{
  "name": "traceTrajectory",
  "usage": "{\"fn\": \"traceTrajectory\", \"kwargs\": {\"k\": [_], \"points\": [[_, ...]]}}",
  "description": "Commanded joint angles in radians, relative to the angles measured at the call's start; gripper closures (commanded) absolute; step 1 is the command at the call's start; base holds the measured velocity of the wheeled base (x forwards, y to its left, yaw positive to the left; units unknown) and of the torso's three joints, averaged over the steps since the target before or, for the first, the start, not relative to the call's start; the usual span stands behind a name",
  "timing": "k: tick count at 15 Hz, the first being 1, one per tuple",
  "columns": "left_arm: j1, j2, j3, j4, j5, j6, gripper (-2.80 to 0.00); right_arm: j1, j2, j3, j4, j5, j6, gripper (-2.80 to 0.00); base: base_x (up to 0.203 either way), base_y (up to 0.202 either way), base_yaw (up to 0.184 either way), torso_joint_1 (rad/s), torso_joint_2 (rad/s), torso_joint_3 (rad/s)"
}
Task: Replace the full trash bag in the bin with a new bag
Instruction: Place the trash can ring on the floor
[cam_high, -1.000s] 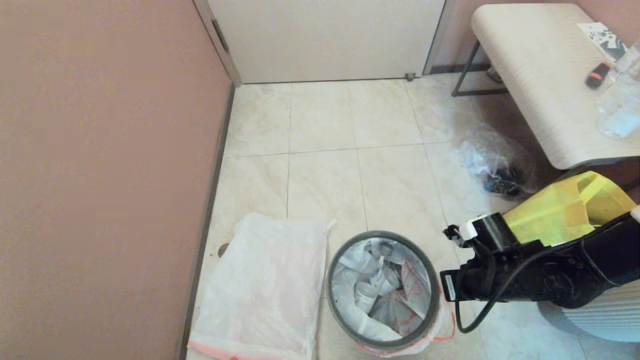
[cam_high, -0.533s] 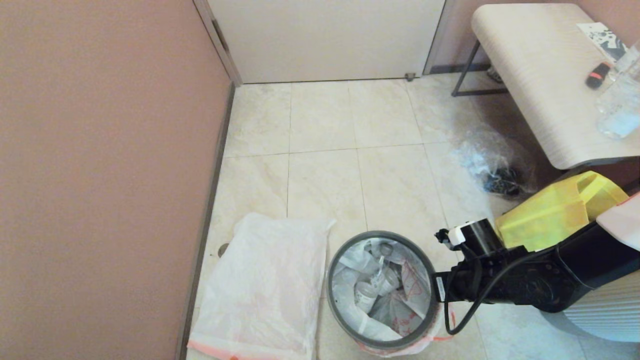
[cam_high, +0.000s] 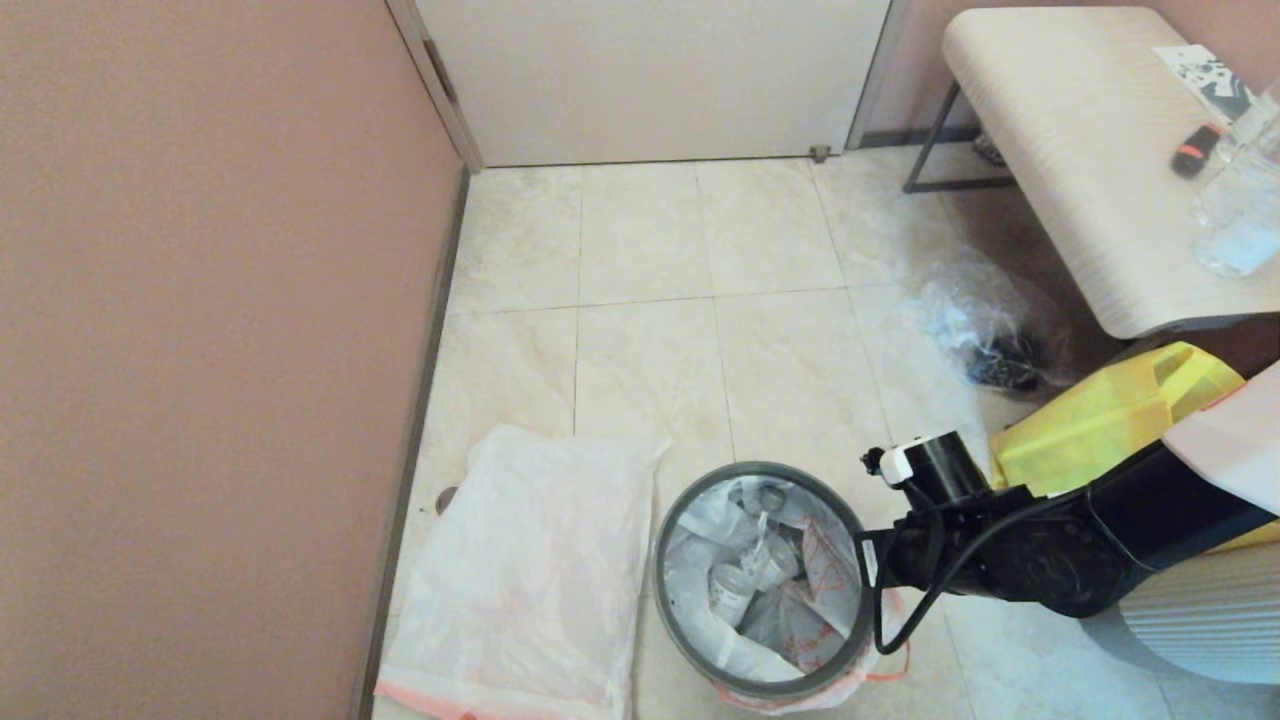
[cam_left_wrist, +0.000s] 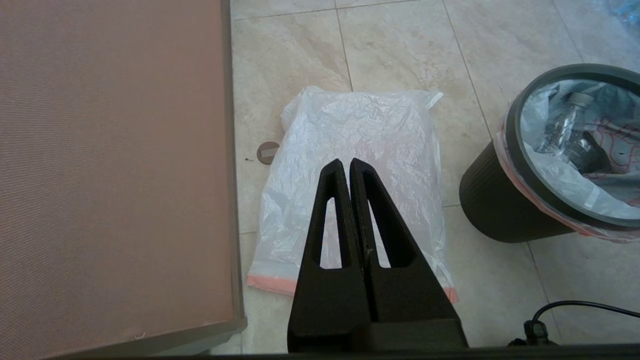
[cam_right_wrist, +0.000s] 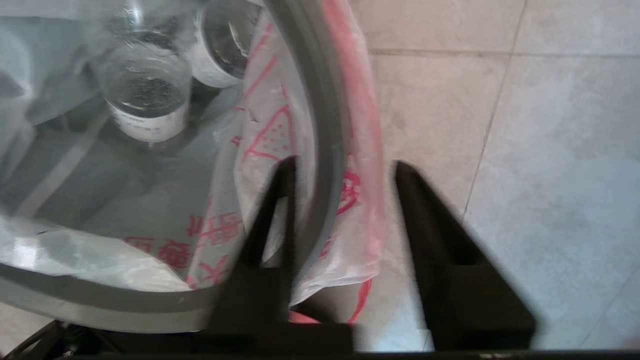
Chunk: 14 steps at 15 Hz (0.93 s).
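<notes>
Right hand (cam_right_wrist: 342, 172) fingers apart astride bin (cam_high: 765, 580) rim at 3 o'clock, left hand (cam_left_wrist: 346, 170) together over new bag (cam_high: 530, 570); full bag (cam_high: 800, 560) inside: soft, slippery, lumpy, best grabbed by overhanging edge.

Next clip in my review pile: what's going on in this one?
The right gripper, open, straddles the grey ring on the right side of the bin, one finger inside, one outside over the folded-over edge of the full trash bag. Nothing is lifted yet; the bag sits in the bin. The new bag lies flat on the floor to its left, with the shut left gripper parked above it.
</notes>
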Motion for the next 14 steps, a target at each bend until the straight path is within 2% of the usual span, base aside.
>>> {"fn": "traceTrajectory", "kwargs": {"k": [1,9,10,14], "points": [[0.001,0.001,0.011,-0.001,0.000,0.000,0.00,0.016,-0.007,-0.005,-0.002,-0.004,0.001,-2.80,0.000,0.000,0.000,0.000,0.00,0.000],[0.000,0.001,0.012,-0.001,0.000,0.000,0.00,0.006,0.043,-0.045,-0.007,-0.006,0.005,-2.80,0.000,0.000,0.000,0.000,0.00,0.000],[0.000,0.001,0.012,-0.001,0.000,0.000,0.00,0.004,0.045,-0.059,-0.006,-0.006,0.005,0.00,0.000,0.000,0.000,0.000,0.00,0.000],[0.000,0.001,0.011,0.000,0.000,0.000,0.00,0.001,0.077,-0.071,-0.007,-0.016,0.004,0.00,0.000,0.000,0.000,0.000,0.00,0.000]]}}
